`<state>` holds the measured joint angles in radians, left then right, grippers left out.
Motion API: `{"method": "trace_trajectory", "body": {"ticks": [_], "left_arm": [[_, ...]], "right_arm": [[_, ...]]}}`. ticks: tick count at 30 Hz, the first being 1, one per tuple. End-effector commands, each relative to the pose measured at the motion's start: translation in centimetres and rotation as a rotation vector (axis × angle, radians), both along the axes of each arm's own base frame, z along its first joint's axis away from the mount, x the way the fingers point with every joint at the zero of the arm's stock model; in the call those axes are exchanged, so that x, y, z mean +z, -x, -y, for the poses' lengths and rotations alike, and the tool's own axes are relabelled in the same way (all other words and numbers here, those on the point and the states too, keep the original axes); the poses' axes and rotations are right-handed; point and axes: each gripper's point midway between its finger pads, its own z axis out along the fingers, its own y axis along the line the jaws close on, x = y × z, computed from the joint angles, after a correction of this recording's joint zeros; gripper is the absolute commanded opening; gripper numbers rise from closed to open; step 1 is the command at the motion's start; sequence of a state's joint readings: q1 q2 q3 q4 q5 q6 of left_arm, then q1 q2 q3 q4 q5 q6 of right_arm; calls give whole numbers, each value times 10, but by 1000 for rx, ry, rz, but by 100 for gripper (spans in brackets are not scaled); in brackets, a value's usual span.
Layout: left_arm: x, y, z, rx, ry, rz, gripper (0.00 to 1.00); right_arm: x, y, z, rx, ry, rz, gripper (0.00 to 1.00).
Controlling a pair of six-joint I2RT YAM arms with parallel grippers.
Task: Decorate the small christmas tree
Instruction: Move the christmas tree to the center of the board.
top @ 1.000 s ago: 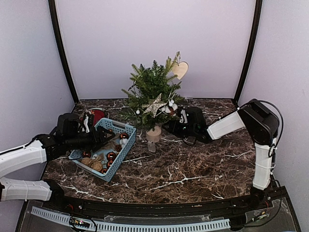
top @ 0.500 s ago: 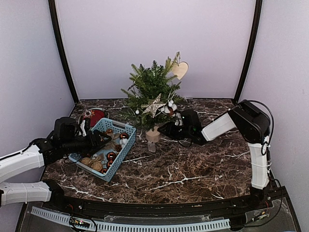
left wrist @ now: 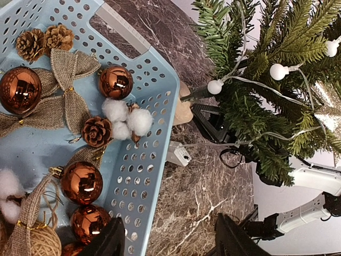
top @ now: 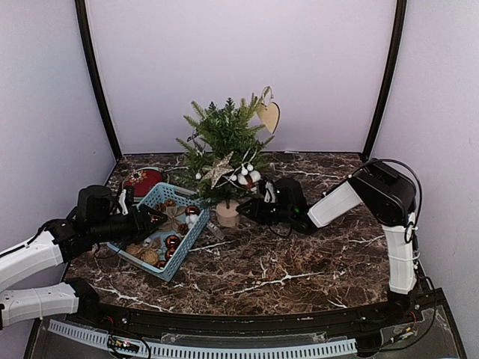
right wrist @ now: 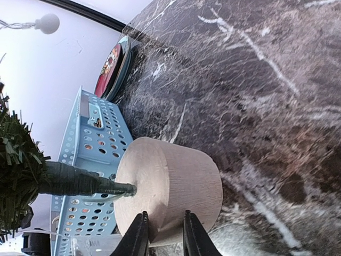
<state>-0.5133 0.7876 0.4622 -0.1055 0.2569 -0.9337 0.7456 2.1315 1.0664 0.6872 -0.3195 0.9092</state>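
— Tree point(top: 224, 142) location?
— Standing on the bench point(top: 299, 262), just right of the basket point(top: 191, 235).
— Jaws?
— Left jaws wide over the basket; right jaws narrow at the wooden base point(right wrist: 170, 186), grip cannot be told.

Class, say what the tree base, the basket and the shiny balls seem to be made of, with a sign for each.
Tree base: probably pale bare wood, given its matt, faintly grained face. Basket: light blue moulded plastic, with rows of holes. Balls: glossy copper-coloured glass or plastic; the mirror-like reflections fit either.
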Motion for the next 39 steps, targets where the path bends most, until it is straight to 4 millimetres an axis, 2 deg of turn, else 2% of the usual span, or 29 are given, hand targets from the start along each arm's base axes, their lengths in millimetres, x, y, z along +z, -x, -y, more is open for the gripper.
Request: {"method": "trace_trajectory", "body": {"ticks": [1, 8, 14, 20, 25, 30, 36, 39], "left_arm": [[-7, 4, -8, 25, -14, -16, 59], [-6, 7, -14, 41, -28, -13, 59], [-5, 8, -16, 46, -32, -10, 59], [-6, 8, -16, 47, -35, -11, 59], [-7, 9, -17, 47, -39, -15, 59], [-7, 10, -20, 54, -46, -13, 59], [-9, 11, -21, 57, -55, -18, 59], [-9, 10, -21, 58, -55, -17, 59]], "right_arm": [[11, 24, -11, 29, -34, 2, 24], [31, 26, 5, -40, -46, 34, 25], [41, 12, 15, -84, -27, 58, 34], [34, -3, 0, -54, -21, 56, 41], [24, -10, -17, -17, -22, 43, 42], [13, -6, -18, -7, -9, 28, 38], [10, 14, -21, 19, -3, 23, 23], [5, 25, -22, 23, 14, 17, 19]]}}
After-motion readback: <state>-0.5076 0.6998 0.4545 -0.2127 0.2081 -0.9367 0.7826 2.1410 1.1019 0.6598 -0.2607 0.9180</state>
